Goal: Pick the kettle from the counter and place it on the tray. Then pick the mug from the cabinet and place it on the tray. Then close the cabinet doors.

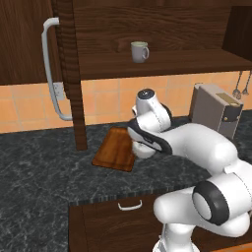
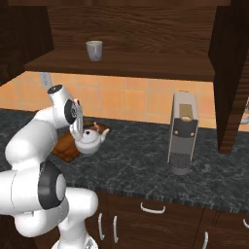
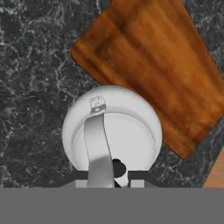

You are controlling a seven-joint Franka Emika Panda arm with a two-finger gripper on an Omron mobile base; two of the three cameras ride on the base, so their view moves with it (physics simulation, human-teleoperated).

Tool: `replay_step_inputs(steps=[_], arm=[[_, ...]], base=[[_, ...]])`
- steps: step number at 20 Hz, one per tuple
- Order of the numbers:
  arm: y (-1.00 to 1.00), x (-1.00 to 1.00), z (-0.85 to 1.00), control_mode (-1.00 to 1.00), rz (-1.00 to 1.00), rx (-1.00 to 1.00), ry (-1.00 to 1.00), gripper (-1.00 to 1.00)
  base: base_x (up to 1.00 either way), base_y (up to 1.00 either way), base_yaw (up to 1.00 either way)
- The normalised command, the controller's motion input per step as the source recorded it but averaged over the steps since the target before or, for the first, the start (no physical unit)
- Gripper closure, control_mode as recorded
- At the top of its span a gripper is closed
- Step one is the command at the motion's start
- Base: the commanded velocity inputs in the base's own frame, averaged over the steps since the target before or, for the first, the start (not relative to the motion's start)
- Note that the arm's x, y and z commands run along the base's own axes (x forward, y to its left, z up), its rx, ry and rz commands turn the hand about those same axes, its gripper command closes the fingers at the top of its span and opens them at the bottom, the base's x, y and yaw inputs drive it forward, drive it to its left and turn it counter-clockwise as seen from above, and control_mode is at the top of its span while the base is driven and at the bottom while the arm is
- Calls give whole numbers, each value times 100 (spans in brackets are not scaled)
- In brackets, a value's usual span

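An orange-beige square-tiled backsplash wall (image 2: 131, 99) runs behind the dark marbled stone table (image 2: 141, 165), carrying a white wall outlet (image 1: 58, 91). A boxy grey-brown appliance (image 2: 182, 131) stands upright on the table. Dark wood drawers with curved silver handles (image 2: 153, 209) sit below.

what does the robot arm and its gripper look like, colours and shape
The arm is made of glossy white, rounded tubular segments joined by dark black-grey rings at the joints, with round white caps at the elbows. No cables show. The gripper ends in two small dark finger tips at the bottom of the hand view.
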Motion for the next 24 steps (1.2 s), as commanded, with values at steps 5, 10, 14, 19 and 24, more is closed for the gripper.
replay_step_inputs(steps=[5,10,14,19,24], arm=[[42,37,-1,-100,40,-9,0,100],[31,39,-13,-100,29,-14,0,100],[23,45,-11,-100,21,-13,-1,100],[15,53,-8,-100,14,-9,-1,100],[4,52,-4,-100,4,-11,0,100]], base=[[0,0,0],[0,0,0],[0,0,0],[0,0,0],[0,0,0]])
